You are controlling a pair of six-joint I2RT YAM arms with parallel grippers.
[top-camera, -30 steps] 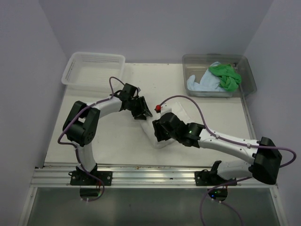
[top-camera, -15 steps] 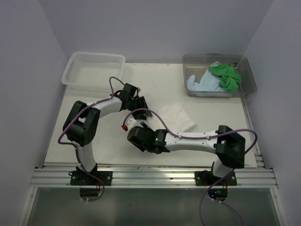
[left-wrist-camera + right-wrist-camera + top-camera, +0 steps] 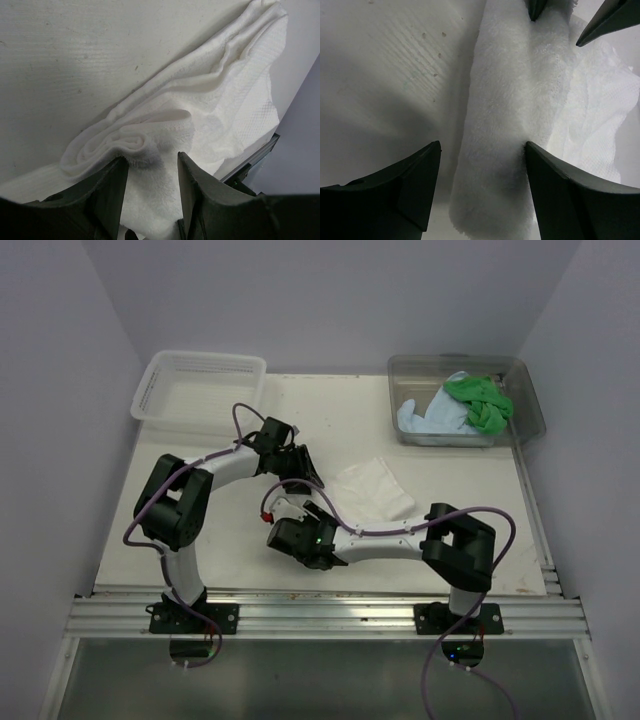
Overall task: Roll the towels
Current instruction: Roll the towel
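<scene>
A white towel (image 3: 375,490) lies mid-table, its left part rolled into a thick tube (image 3: 515,100). My left gripper (image 3: 300,470) (image 3: 151,159) is shut on the far end of that roll, whose spiral (image 3: 130,142) shows just beyond its fingers. Over the near end, my right gripper (image 3: 298,512) (image 3: 482,145) stands open: its right finger (image 3: 560,195) touches the cloth and its left finger (image 3: 415,190) is apart from it. A green towel (image 3: 480,400) and a light blue towel (image 3: 425,420) lie bunched in the clear tub.
The clear tub (image 3: 530,400) stands at the back right and a white lattice basket (image 3: 200,390) at the back left. My right arm's elbow (image 3: 460,540) is folded low near the front rail, forearm reaching left across the table.
My right arm swung left and toward the front, from over the towel to the roll's near end, and its jaws widened. My left gripper stayed put on the roll.
</scene>
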